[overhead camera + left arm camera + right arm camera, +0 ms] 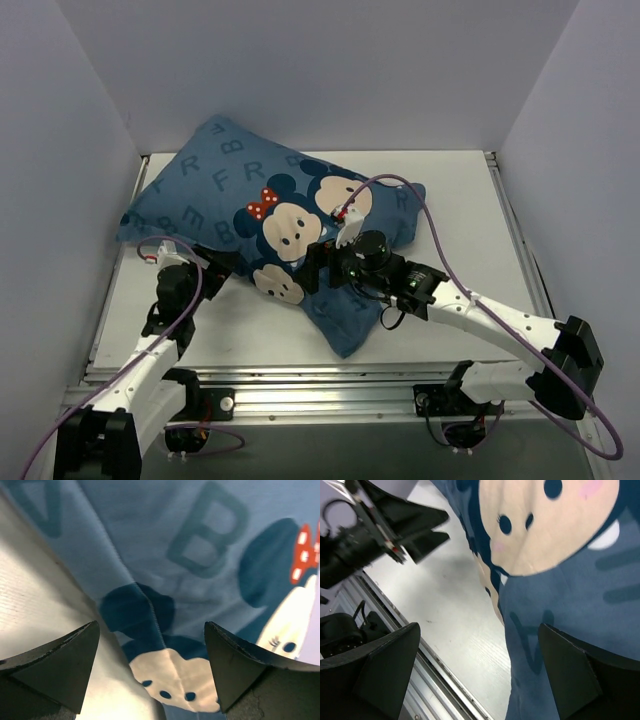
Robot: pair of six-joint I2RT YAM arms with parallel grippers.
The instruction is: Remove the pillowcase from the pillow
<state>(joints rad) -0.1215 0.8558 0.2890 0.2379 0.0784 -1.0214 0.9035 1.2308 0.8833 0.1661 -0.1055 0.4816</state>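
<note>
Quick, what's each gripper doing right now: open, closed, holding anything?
Left gripper: open, holding nothing, pointed at the blue mouse-printed fabric pillowcase.
Right gripper: open, holding nothing.

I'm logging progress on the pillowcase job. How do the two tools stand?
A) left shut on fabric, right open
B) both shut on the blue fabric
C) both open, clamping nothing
C: in the wrist views the left tool and right tool have their fingers spread wide, with the pillowcase lying unclamped beyond them.
</note>
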